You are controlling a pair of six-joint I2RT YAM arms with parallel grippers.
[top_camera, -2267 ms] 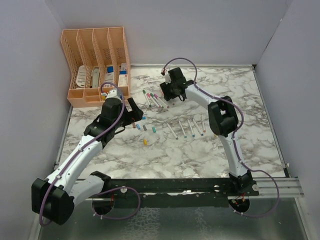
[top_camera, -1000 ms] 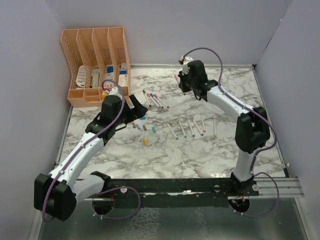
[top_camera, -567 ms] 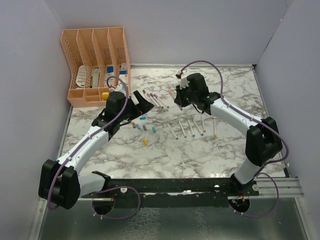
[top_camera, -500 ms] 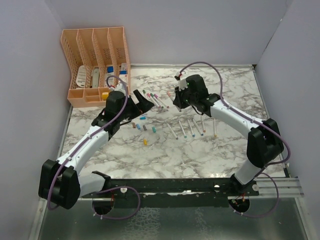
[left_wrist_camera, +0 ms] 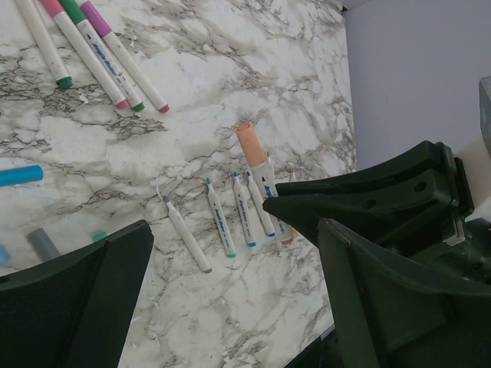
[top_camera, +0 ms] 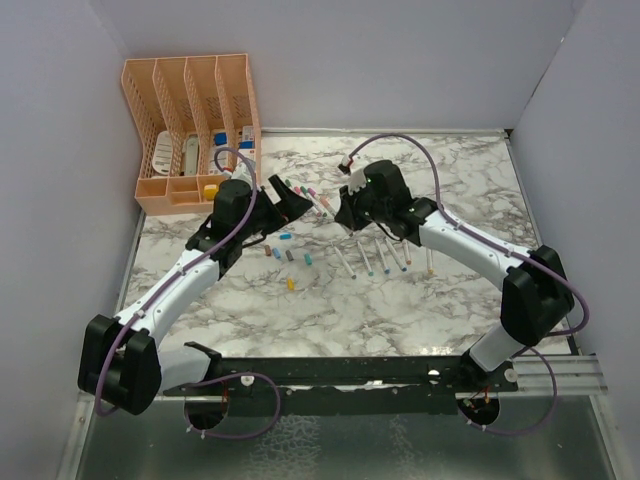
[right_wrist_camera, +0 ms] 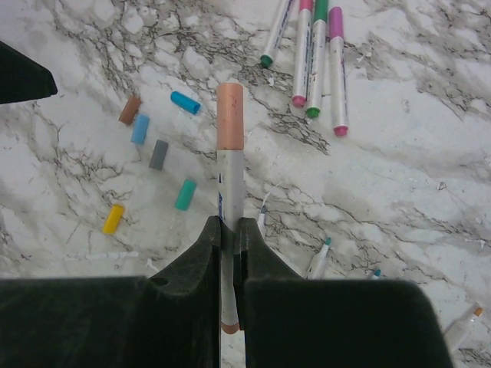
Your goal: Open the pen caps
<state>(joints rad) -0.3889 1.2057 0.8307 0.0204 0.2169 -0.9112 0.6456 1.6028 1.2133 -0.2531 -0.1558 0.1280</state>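
Note:
My right gripper is shut on a white-grey pen whose peach-orange pen cap points away from the wrist, above the table. In the left wrist view that cap sticks out of the right gripper's dark fingers. My left gripper is open and empty, its jaws wide, just left of the right gripper in the top view. Several loose pen caps lie on the marble. Four capped pens lie farther back. Several uncapped pens lie in a row.
A peach organiser stands at the table's back left corner, close behind the left gripper. The row of uncapped pens lies under the right forearm. Grey walls close the table in on three sides.
The right arm has moved up with the pen, toward the table's middle. The left gripper has moved right and back to meet it, jaws still wide.

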